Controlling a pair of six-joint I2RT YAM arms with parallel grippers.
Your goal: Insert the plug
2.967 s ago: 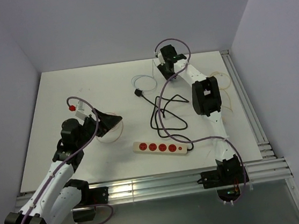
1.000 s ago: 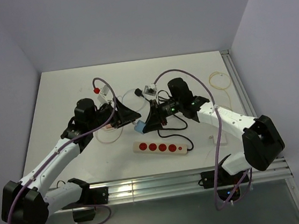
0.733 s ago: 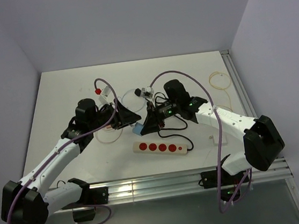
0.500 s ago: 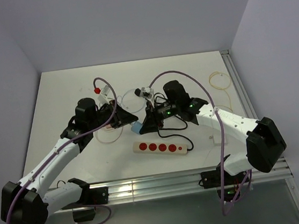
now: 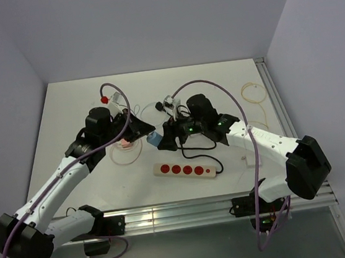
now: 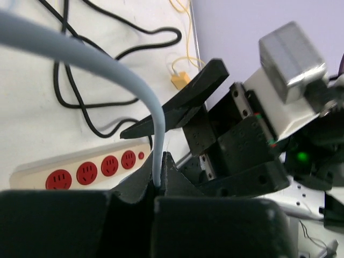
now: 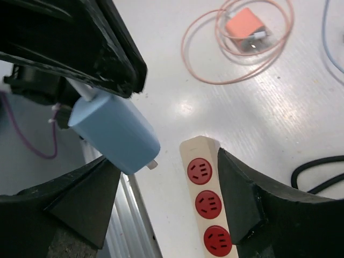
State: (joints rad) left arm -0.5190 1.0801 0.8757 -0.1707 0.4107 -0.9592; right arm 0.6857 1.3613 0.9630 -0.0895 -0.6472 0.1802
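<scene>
The plug (image 7: 115, 134) is a light blue block with a metal prong showing. It hangs above the table near the left end of the cream power strip (image 7: 207, 193), apart from it. My left gripper (image 6: 159, 161) is shut on the plug's pale blue cable (image 6: 107, 64), just behind the plug. My right gripper (image 7: 166, 177) is open, its fingers standing close to the plug without pressing it. From above, the plug (image 5: 153, 140) sits between the left gripper (image 5: 145, 131) and right gripper (image 5: 164, 141), behind the strip (image 5: 185, 170) with its red sockets.
An orange charger (image 7: 244, 27) with a coiled orange cord lies left of the strip. A black cable (image 5: 199, 139) loops behind the strip, under the right arm. A yellow cord (image 5: 252, 89) lies at the far right, beside the metal rail.
My left gripper has shut on the plug's cable. My right gripper, shut on the plug before, has opened and let go of it. My left arm shifted slightly right, and my right arm moved left and toward the near edge.
</scene>
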